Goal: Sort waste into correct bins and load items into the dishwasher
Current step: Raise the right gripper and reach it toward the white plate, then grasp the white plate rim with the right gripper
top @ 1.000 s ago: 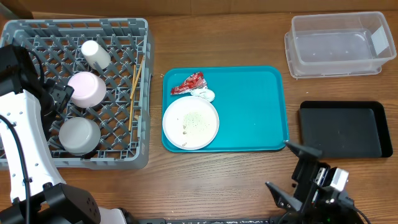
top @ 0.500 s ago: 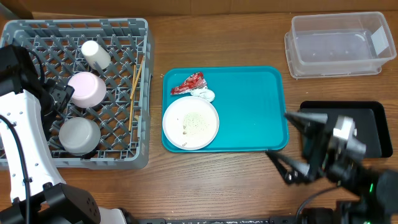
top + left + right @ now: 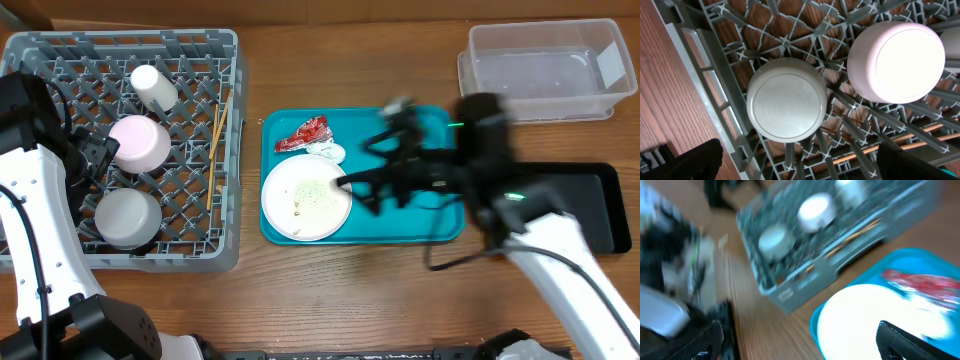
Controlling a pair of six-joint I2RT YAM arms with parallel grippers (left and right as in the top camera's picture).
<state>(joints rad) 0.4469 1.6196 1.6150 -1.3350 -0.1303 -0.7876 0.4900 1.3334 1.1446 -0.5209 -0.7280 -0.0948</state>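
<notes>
Item: crumpled red wrapper [image 3: 303, 133], on the flat teal plastic tray [image 3: 390, 226] just beside the large white round plate [image 3: 306, 197]; I judge it light, soft, crinkly, best pinched at its raised fold; right end effector [image 3: 368, 165] hovers near, spread and empty.

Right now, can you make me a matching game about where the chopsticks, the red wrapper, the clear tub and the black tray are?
Things:
1 chopsticks
2 red wrapper
3 clear tub
4 black tray

Places:
A on the teal tray
B on the table, far right corner
C in the grey rack
D on the table, just right of the teal tray

Pairs: 1-C, 2-A, 3-B, 4-D.
</notes>
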